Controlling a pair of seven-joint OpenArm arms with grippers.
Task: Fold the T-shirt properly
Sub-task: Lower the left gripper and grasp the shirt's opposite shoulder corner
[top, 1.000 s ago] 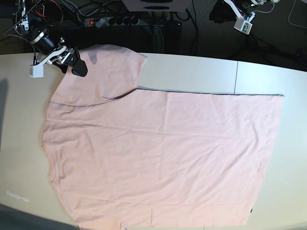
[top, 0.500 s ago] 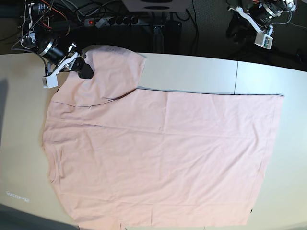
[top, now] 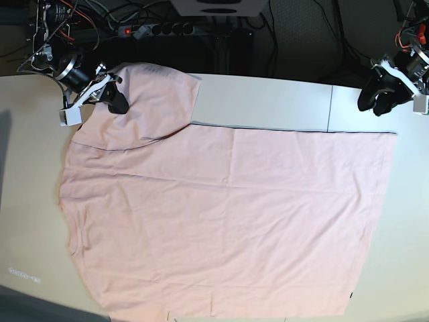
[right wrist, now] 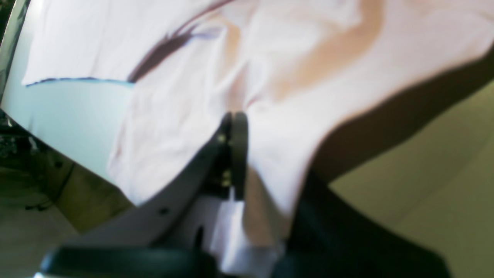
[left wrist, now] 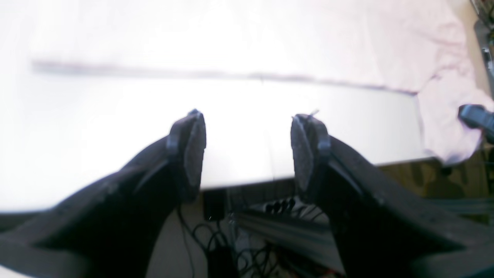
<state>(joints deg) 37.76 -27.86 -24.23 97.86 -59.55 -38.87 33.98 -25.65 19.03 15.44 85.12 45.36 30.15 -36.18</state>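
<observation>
The big pale pink cotton T-shirt [top: 221, 215] lies spread flat over the pale table [top: 268, 100], its near side just inside the base view's bottom edge. The right end effector [right wrist: 235, 154] is clamped onto the shirt's far sleeve, wrist view badly blurred. The left end effector [left wrist: 247, 146] is spread wide, holding nothing, beyond the shirt's far corner.

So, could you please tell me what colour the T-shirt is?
The T-shirt is plain pale pink, clearest in the base view.
</observation>
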